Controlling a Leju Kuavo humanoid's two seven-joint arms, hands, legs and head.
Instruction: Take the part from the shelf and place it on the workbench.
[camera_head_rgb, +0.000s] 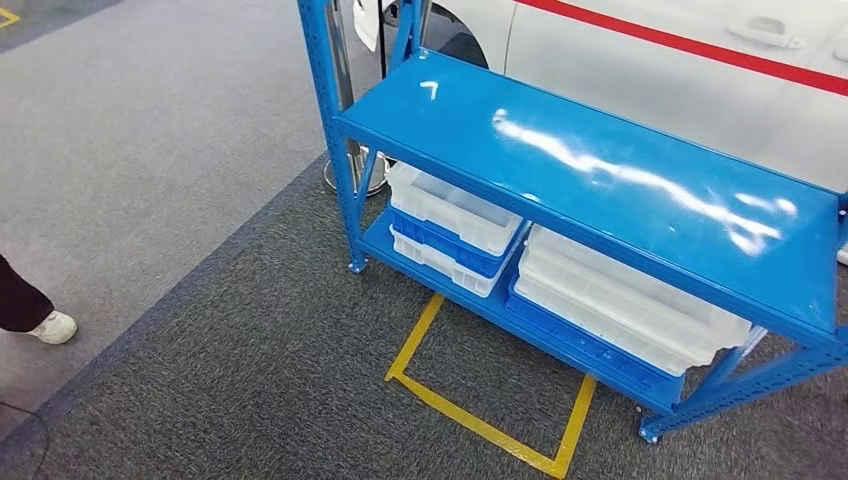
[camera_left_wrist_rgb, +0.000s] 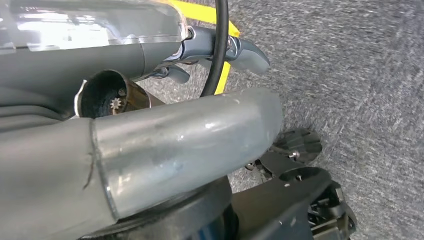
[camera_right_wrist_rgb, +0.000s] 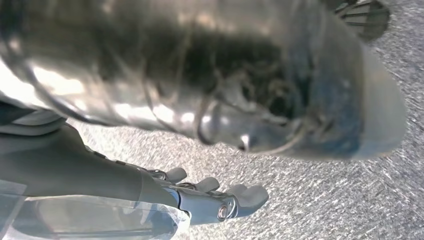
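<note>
- The left hand (camera_left_wrist_rgb: 155, 100) hangs at the robot's side over the dark carpet (camera_left_wrist_rgb: 360, 75). Its thick grey thumb (camera_left_wrist_rgb: 200, 140) stands off from the darker fingers (camera_left_wrist_rgb: 247, 50), with nothing between them. I read it as slack and empty.
- A black cable (camera_left_wrist_rgb: 220, 45) crosses in front of those fingers. It looks to be merely passing by, not gripped.
- The right hand (camera_right_wrist_rgb: 195, 197) hangs the same way above the carpet. Its fingers (camera_right_wrist_rgb: 250, 196) are loosely stretched and close on nothing, and the blurred thumb (camera_right_wrist_rgb: 250, 90) sits well clear of them. It is slack and empty too.
- Both arms are down, I'd judge, because the robot stands short of the rack, so a reach would be premature.
- A square of yellow tape (camera_head_rgb: 480, 425) is laid on the carpet just before the front edge of the lower deck. It probably marks where the robot should stand to pick.
- The blue steel shelf rack (camera_head_rgb: 600, 180) stands beyond the tape. Its glossy top deck shows only reflections.
- On the lower deck, white bins (camera_head_rgb: 450, 205) are stacked with a blue bin (camera_head_rgb: 445, 240) toward the left corner. More white bins (camera_head_rgb: 620, 295) are stacked toward the right.
- I can't make out the part itself. The top deck hides the bins' insides, so it may lie in one of them, well apart from both hands.
- A white car with a red stripe (camera_head_rgb: 650, 80) is parked behind the rack.
- A person's shoe (camera_head_rgb: 52, 327) shows far to the left.
</note>
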